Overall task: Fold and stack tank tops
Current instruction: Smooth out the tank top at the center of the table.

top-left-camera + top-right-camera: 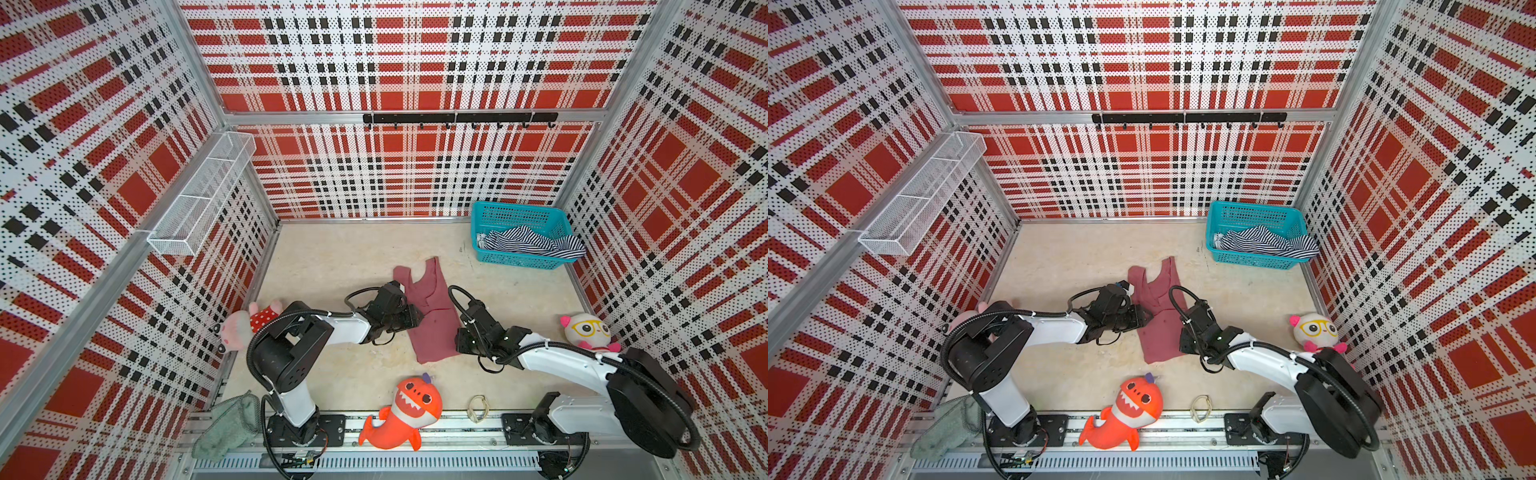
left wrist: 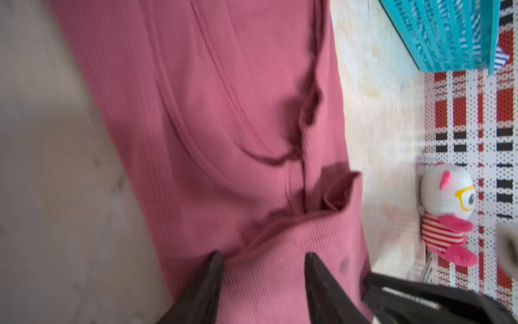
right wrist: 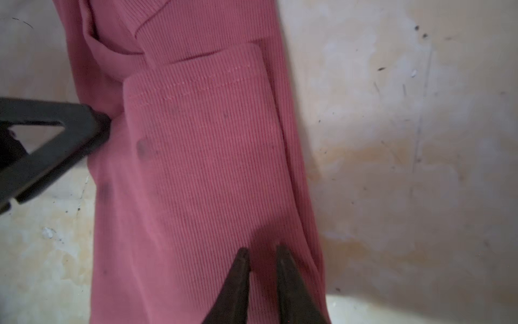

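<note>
Find the maroon tank top (image 1: 432, 332) lying long and narrow at the middle of the tabletop (image 1: 332, 266), straps toward the far side, hem toward the near side. Note the doubled flap (image 3: 201, 140) with a stitched edge resting on top of the body, and the loose creases around the neckline in the left wrist view. Judge the step as a fold of this top, only partly made.

Read the left claw (image 2: 263, 259) as standing apart, low over the ribbed cloth at the left edge, with nothing clamped. Read the right claw (image 3: 262, 252) as almost together at the right edge nearer the hem, with a thin gap; cannot tell of any cloth pinched in that gap.

To fold well, take both layers at an edge rather than the top layer alone, grip level with each other on left and right, and lift only enough to clear the tabletop. Carry the cloth over in one even sweep, lay edge on edge, then press out the creases before letting go. Expect stretch and sag from the thin ribbed knit, so avoid tugging sideways.

Leave the striped tank top (image 1: 532, 243), heaped in the teal basket (image 1: 519, 214) at the far right, for afterwards. Stack well away from the shark plush (image 1: 409, 411) at the near edge.
</note>
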`<state>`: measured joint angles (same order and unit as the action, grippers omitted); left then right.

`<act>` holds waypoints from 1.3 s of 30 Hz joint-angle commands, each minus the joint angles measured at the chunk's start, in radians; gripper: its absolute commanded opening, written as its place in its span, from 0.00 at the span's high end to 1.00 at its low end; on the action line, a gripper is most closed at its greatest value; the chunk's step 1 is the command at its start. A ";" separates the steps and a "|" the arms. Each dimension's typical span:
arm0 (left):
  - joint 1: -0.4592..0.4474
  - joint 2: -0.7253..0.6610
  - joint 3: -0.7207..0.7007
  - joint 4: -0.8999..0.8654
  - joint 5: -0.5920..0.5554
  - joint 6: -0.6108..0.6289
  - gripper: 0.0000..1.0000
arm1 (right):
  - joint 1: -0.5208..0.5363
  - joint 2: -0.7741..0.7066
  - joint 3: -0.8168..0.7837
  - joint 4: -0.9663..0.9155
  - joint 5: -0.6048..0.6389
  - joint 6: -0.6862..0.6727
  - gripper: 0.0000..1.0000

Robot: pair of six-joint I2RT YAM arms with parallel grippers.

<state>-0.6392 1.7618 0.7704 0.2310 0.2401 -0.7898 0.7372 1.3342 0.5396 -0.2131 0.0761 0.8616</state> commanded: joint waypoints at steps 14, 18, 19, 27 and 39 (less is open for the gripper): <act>0.194 0.272 0.444 -0.196 0.005 0.246 0.47 | -0.009 0.206 0.301 0.144 0.033 -0.029 0.75; 0.188 0.148 0.413 -0.219 0.006 0.269 0.40 | -0.028 0.115 0.254 0.071 -0.009 -0.001 0.72; 0.188 0.111 0.399 -0.226 0.004 0.275 0.38 | -0.029 0.098 0.239 0.062 -0.024 0.010 0.70; 0.230 -0.214 0.092 -0.282 0.032 0.272 0.33 | -0.029 0.027 0.075 0.126 -0.140 0.129 0.64; 0.202 -0.425 -0.332 -0.056 0.132 0.015 0.36 | -0.030 0.064 0.055 0.144 -0.141 0.143 0.58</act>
<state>-0.4229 1.3808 0.4637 0.0650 0.3374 -0.6876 0.7101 1.3922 0.5888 -0.0917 -0.0708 0.9871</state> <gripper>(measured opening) 0.647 0.417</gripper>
